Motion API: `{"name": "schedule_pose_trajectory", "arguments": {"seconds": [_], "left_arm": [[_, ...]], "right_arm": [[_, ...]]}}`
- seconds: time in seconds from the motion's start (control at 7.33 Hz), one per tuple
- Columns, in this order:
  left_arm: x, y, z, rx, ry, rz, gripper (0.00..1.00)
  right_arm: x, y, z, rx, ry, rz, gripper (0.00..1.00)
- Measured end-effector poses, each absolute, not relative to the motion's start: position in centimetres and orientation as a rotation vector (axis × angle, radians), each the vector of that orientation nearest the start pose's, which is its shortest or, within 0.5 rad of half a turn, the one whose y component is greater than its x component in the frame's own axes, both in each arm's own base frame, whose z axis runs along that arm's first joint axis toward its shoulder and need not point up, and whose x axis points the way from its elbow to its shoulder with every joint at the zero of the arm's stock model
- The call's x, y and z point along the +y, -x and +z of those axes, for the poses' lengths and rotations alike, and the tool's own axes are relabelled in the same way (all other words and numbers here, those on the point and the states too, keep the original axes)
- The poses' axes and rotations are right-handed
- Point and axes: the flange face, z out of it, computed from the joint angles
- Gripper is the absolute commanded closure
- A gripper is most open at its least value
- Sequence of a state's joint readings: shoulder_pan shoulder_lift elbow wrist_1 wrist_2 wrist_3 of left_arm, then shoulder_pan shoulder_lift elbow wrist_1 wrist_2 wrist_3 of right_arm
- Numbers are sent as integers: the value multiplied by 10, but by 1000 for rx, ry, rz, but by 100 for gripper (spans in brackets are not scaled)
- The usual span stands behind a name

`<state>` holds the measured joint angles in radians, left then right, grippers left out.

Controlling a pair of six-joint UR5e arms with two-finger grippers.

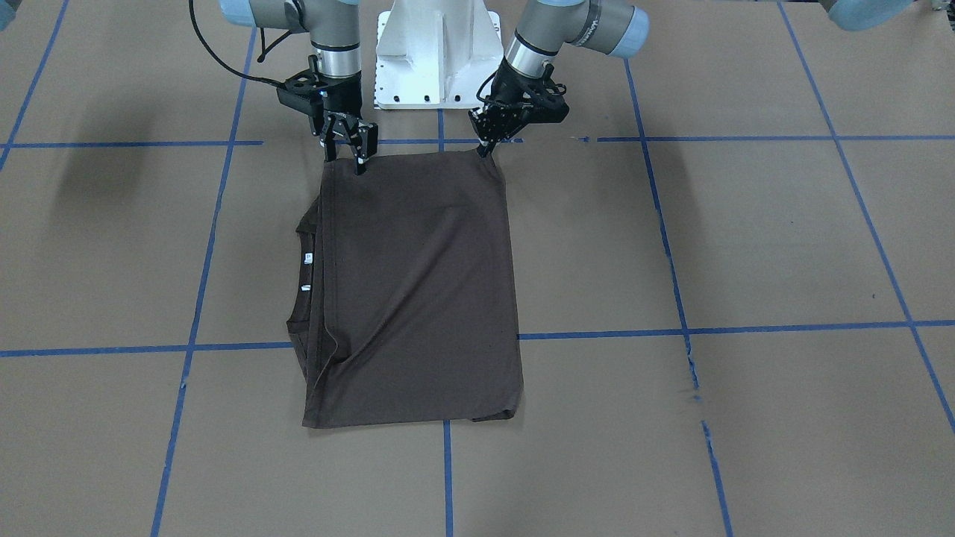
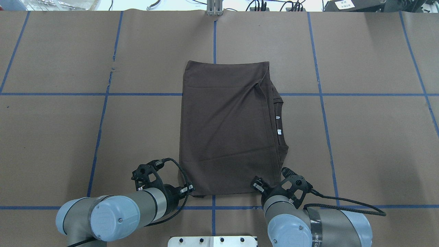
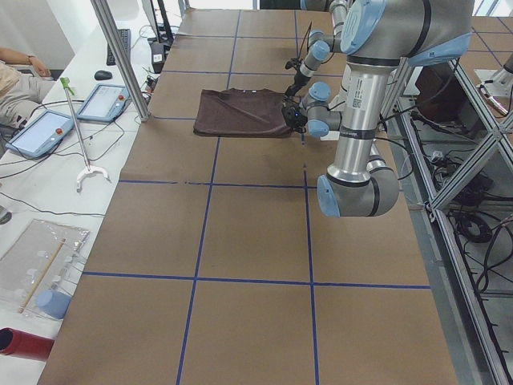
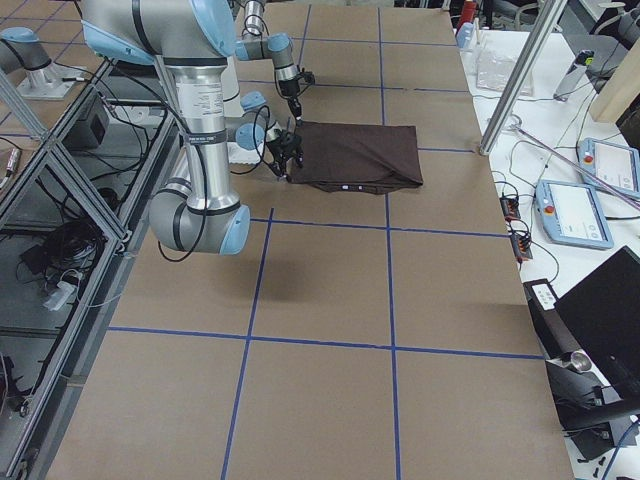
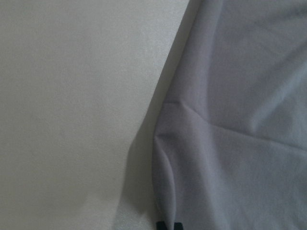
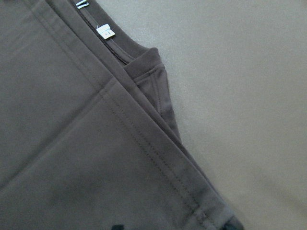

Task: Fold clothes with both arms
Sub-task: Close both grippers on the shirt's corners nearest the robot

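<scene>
Well, in the overhead view my left gripper [image 2: 188,188] sits low and left of the middle, pinched shut on a near corner of the T-shirt [image 2: 226,130]. The T-shirt lies mid-frame on the brown paper table [image 2: 377,144], already folded into a soft, flat rectangle with a few wrinkles. Its ribbed collar [image 2: 282,137] and white tags [image 2: 278,118] peek out on the right. My right gripper [image 2: 256,185] has its fingers apart at the other near corner. I think one more fold is left.
</scene>
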<state>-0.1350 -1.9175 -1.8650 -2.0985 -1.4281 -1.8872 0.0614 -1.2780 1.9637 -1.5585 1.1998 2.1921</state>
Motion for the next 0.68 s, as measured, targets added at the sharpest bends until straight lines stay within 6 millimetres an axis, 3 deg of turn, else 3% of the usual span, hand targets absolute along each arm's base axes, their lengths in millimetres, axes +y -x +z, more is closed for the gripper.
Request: {"name": "schedule_pose_trajectory", "arguments": {"seconds": [0.14, 0.27, 0.41, 0.55, 0.68], "left_arm": [[-225, -563, 274, 1186, -20, -481, 100], [-225, -563, 275, 1186, -19, -480, 100], [-225, -564, 275, 1185, -19, -480, 100], [-225, -564, 275, 1185, -19, -480, 100], [-225, -564, 275, 1185, -19, -480, 100]], "right_arm": [[-204, 552, 326, -784, -155, 777, 27], [-204, 554, 326, -783, -156, 777, 33], [-204, 556, 326, -783, -156, 778, 51], [-205, 558, 325, -784, -157, 781, 95], [-205, 559, 324, -788, -156, 798, 100]]}}
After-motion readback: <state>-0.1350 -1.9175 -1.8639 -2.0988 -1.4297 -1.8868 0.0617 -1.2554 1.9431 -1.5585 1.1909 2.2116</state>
